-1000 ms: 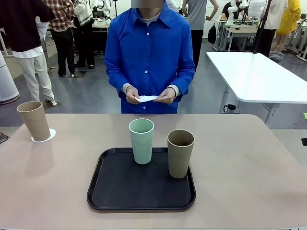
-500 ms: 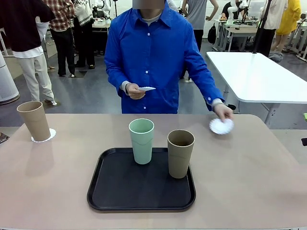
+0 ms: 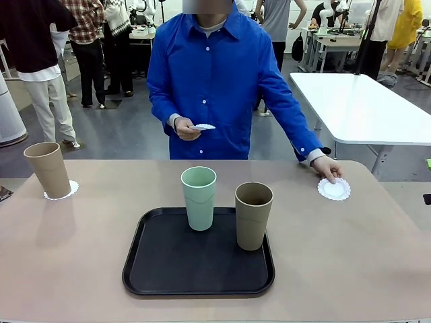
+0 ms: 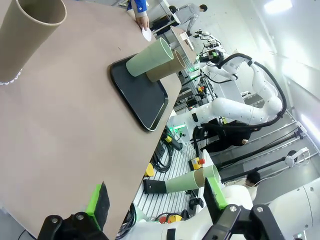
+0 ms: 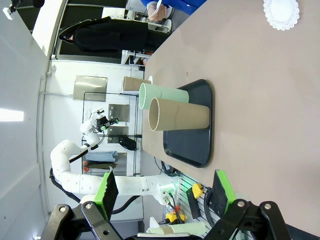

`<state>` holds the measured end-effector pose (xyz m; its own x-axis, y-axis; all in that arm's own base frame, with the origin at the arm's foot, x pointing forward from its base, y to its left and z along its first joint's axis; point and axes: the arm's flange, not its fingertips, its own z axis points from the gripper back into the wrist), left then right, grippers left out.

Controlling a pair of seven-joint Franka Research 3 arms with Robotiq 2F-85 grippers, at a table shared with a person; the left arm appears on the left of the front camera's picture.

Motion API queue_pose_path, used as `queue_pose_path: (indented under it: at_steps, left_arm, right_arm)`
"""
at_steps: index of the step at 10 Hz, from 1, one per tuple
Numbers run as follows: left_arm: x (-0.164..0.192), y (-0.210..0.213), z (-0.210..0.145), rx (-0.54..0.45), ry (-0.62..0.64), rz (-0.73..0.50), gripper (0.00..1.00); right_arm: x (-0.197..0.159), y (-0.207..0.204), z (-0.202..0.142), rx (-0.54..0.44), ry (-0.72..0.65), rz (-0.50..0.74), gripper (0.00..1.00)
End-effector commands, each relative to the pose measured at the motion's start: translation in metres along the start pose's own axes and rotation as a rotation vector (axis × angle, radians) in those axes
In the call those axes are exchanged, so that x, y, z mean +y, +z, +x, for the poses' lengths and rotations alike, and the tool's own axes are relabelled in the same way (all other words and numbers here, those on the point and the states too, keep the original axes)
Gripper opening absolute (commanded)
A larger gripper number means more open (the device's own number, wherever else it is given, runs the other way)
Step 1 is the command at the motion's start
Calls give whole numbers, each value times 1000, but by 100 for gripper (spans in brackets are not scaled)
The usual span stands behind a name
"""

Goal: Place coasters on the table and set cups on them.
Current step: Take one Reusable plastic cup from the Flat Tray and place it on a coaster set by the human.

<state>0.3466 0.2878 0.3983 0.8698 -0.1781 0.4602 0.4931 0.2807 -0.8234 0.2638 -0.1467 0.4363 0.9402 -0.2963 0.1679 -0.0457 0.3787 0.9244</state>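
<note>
Jaws on both our arms stand apart, empty, while the person's hand (image 3: 328, 168) lays a white lacy paper doily (image 3: 336, 190) on the beige-pink surface (image 3: 350, 256), so next we likely lift the tan-brown tumbler (image 3: 253, 215) from the black tray (image 3: 175, 266) onto it.

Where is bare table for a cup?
Bare table between the left tan cup and the tray; more between the tray and the right coaster, a person's hand at it. Crowded: the tray's far half, holding the mint cup and another tan cup.
</note>
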Motion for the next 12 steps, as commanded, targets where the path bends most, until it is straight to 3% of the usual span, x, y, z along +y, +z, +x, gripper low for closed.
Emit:
queue_pose_path:
  at_steps: [1,10,11,12]
  left_arm:
    - [0,1,-1,-3,5,3,100]
    - [0,1,-1,-3,5,3,100]
    - [0,1,-1,-3,5,3,100]
    - [0,1,-1,-3,5,3,100]
  right_arm:
    - [0,0,1,-1,0,13,100]
    - [0,0,0,0,0,0,100]
    - [18,7,14,109,98,-39,100]
    - [43,12,30,211,185,-162,100]
